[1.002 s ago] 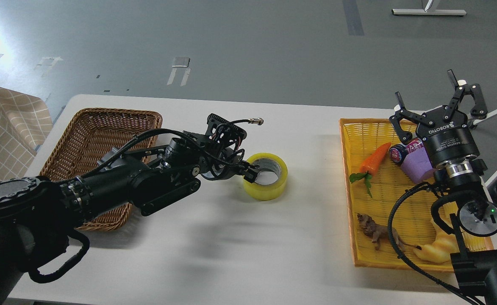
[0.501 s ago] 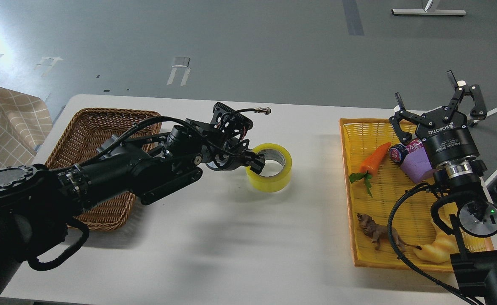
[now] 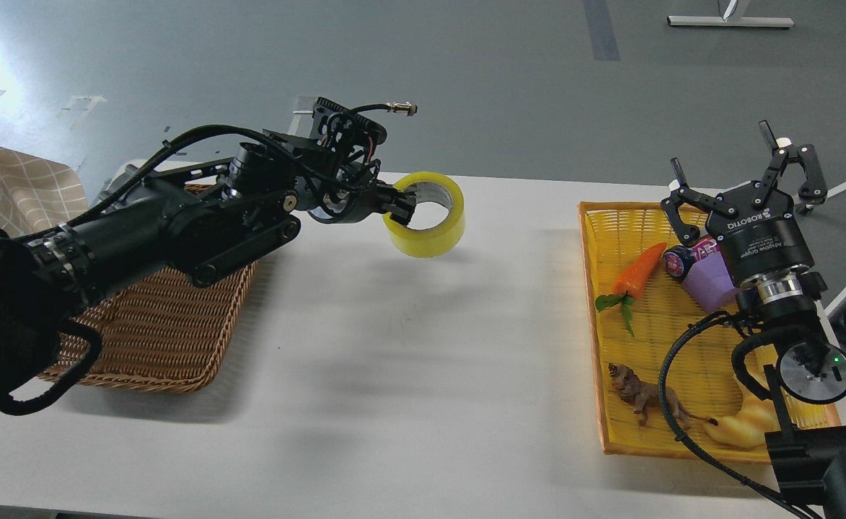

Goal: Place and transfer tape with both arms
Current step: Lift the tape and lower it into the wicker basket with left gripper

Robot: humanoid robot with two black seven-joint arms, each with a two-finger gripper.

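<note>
The tape (image 3: 428, 225), a wide yellow translucent roll with a grey-white core, hangs in the air above the white table (image 3: 408, 346), tilted with its hole facing me. My left gripper (image 3: 398, 209) is shut on the roll's left wall, one finger inside the hole. It holds the roll just right of the brown wicker basket (image 3: 156, 324). My right gripper (image 3: 747, 184) is open and empty, fingers spread and pointing up, above the far end of the yellow tray (image 3: 603, 324).
The yellow tray holds a toy carrot (image 3: 639, 270), a purple cup with a small jar (image 3: 704, 277), a toy lion (image 3: 642, 395) and a pale yellow croissant toy (image 3: 743, 425). A checked cloth (image 3: 11, 194) lies at far left.
My left gripper has lifted the tape off the table and carried it up and slightly left, towards the brown basket. The right arm has not moved.
</note>
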